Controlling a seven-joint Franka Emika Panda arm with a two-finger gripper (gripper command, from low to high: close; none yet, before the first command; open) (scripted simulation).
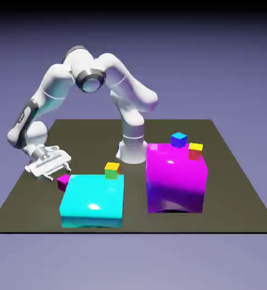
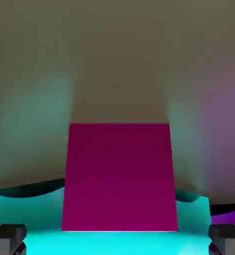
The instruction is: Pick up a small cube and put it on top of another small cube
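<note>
The small magenta-pink cube (image 1: 63, 181) rests on the dark table (image 1: 22, 204), close against the far left corner of a large cyan block (image 1: 93, 201). My gripper (image 1: 57, 171) hangs low right over it. In the hand view the cube (image 2: 119, 177) fills the middle, between the two grey fingertips (image 2: 7, 236) at the bottom corners. A gap shows on each side of the cube, so the jaws stand open around it without touching. Another small cube, green and yellow (image 1: 112, 170), sits on top of the cyan block.
A large glossy magenta block (image 1: 175, 181) stands at the exterior view's right, with a small blue cube (image 1: 179, 139) and a small red-and-yellow cube (image 1: 196, 151) on it. The cyan block (image 2: 35, 214) shows just beside the cube in the hand view.
</note>
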